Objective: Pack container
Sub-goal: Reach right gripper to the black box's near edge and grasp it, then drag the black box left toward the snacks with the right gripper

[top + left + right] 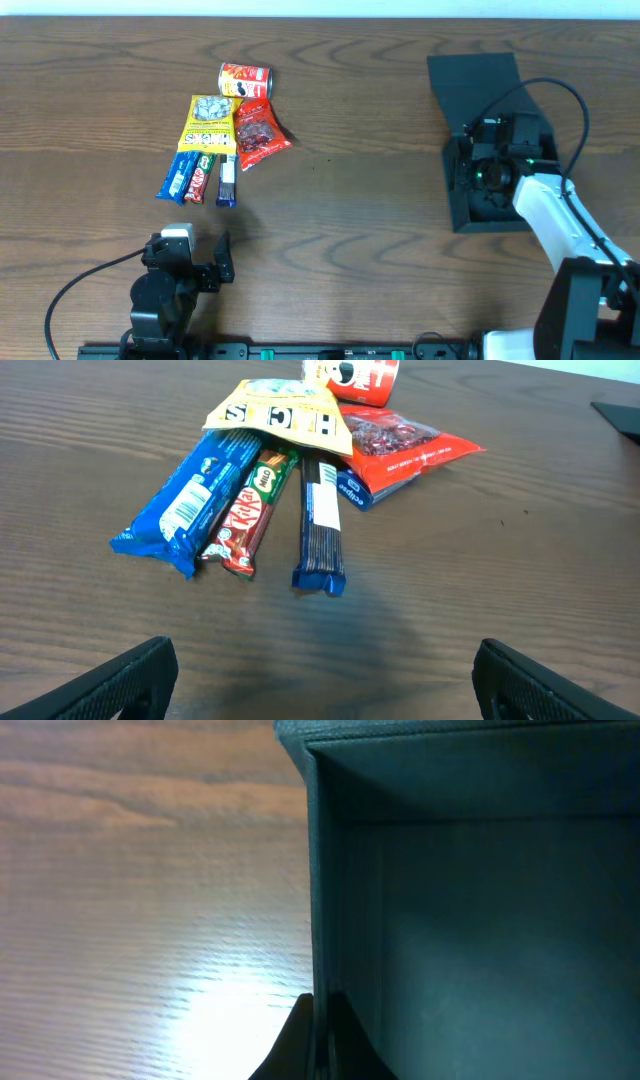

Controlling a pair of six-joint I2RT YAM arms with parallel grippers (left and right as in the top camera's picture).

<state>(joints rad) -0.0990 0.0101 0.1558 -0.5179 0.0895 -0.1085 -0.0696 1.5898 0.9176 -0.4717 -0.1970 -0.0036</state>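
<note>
The right gripper (318,1050) has its two dark fingers (285,1060) pinched together on one thin side wall of the container (480,920). That wall's top edge runs straight up the wrist view to a corner of the box, with bare table (150,870) on its outer side and the hollow inside on the other. The left gripper (325,660) is spread as wide as it goes and holds nothing, with only wood between its fingers (135,680) at the lower corners of its view. A stretch of bare wood lies ahead of it before the snacks: a blue packet (185,505), a KitKat bar (250,510) and a dark blue bar (322,530) fanned with their near ends toward it. A yellow packet (285,410), a red packet (410,445) and a red can (360,375) lie behind them. From above, the container sits on the right half of the table, mouth upward, with its flap lid (475,85) thrown back toward the far edge. Box and lid together form a long shape running near to far, its far end leaning slightly left. A wide band of bare wood separates it from the snacks on the left half
</note>
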